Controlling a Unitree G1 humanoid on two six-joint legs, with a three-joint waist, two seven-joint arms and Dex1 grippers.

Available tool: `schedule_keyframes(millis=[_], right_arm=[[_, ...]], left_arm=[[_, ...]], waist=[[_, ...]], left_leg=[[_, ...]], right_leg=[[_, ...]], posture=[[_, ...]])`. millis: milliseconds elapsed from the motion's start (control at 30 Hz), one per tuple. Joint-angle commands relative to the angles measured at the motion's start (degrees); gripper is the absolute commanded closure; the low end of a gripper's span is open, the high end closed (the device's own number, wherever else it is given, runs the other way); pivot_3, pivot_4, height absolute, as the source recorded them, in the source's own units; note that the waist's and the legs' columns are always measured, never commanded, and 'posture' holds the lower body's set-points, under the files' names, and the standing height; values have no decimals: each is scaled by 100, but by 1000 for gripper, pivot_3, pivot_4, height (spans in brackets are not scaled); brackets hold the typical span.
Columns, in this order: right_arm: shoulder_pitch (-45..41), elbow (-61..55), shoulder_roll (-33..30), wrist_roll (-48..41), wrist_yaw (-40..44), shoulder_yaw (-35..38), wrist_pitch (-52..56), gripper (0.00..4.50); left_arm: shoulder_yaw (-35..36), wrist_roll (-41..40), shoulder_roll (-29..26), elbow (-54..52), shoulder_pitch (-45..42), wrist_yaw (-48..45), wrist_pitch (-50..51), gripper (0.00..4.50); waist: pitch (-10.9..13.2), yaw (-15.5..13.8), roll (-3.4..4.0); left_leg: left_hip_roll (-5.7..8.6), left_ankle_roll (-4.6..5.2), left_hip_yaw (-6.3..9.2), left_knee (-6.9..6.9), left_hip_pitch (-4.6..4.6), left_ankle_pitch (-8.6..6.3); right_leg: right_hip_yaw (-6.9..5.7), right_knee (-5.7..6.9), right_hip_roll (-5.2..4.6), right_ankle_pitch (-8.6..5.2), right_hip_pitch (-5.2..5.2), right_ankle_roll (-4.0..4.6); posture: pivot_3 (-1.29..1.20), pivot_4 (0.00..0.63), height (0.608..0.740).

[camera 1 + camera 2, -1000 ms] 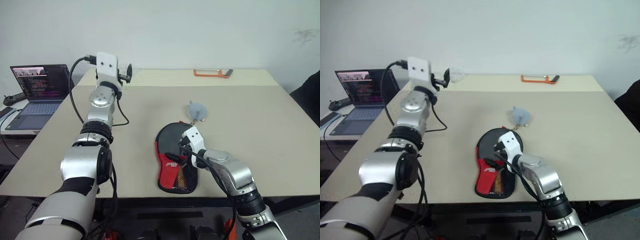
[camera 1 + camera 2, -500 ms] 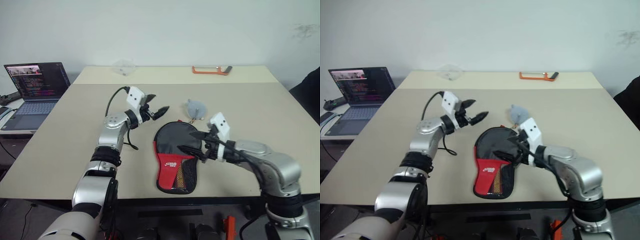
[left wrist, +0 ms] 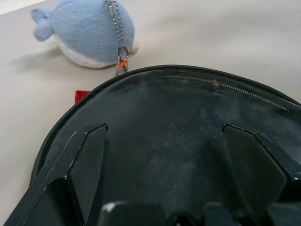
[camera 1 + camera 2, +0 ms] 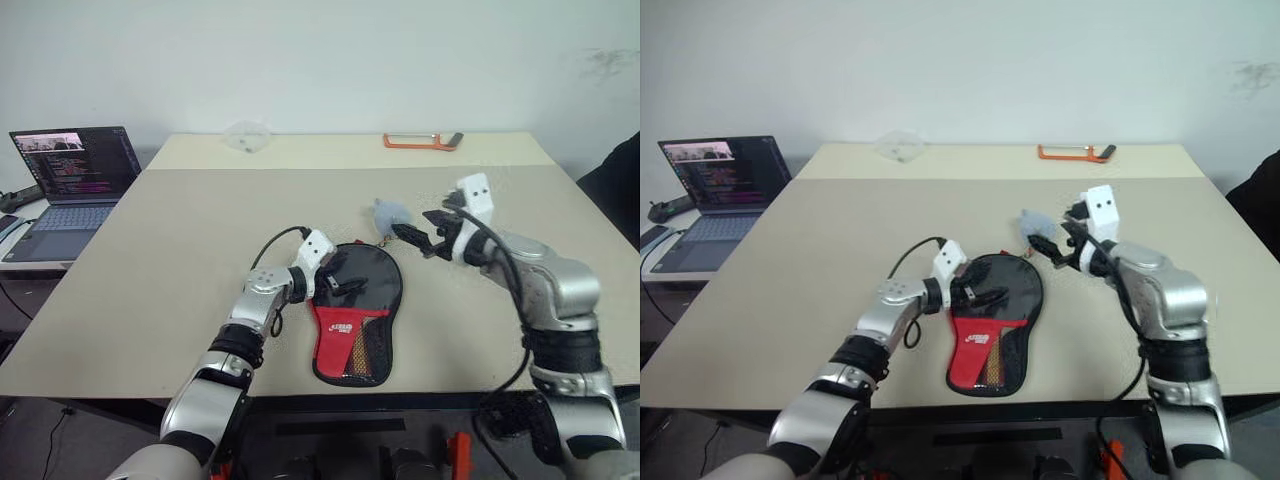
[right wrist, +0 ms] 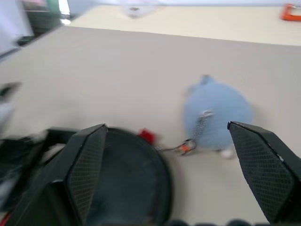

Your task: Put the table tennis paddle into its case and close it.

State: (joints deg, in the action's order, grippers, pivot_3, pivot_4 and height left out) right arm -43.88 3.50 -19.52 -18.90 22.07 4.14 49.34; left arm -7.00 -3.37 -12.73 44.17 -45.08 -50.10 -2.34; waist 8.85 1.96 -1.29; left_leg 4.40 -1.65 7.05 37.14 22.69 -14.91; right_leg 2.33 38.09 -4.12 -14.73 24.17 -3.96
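black case [image 4: 355, 310] under spread left pincer [image 4: 345, 289], right pincer [image 4: 420, 240] spread above table [image 4: 150, 270]

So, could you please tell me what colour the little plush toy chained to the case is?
Light blue with a white underside; the plush toy shows best in the left wrist view.

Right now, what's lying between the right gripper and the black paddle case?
A small blue plush whale on a bead chain, clipped toward the case, lies on the table between it and the right gripper, as the right wrist view shows.
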Motion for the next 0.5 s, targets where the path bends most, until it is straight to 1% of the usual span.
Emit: schedule_keyframes(millis=[33,200,300,433,500], right_arm=[[-596,1229,232,462,-346,-75,-998,0],[-1650,3564,587,1017,-746,-158,-2359,0],[-2188,4771,748,1164,-755,-126,-2980,0],[-2675,6082,905,1230,-942,50,-3607,0],[-2806,6515,977,1313,-1042,41,-3820,0]], left_arm=[[-20,13,40,-173,-2,14,-103,223],[-8,4,87,-272,37,26,-38,223],[-4,8,99,-300,37,41,-16,223],[7,7,86,-358,43,78,12,223],[15,9,72,-405,57,115,35,223]], waist=[[0,1,0],[0,44,1],[0,91,2],[0,126,2],[0,128,2]], left_leg=[[0,-1,-1,1,-1,1],[-1,-4,-6,-2,0,3],[-1,-4,-7,-5,0,3],[-2,-4,-6,-6,0,3],[-2,-4,-6,-6,0,3]], right_leg=[[0,0,0,0,0,0],[4,0,0,0,5,0],[5,-2,0,0,7,0],[5,-2,0,0,6,0],[5,-3,0,0,6,0]], posture=[[0,150,740],[0,150,740],[0,150,740],[0,150,740],[0,150,740]])
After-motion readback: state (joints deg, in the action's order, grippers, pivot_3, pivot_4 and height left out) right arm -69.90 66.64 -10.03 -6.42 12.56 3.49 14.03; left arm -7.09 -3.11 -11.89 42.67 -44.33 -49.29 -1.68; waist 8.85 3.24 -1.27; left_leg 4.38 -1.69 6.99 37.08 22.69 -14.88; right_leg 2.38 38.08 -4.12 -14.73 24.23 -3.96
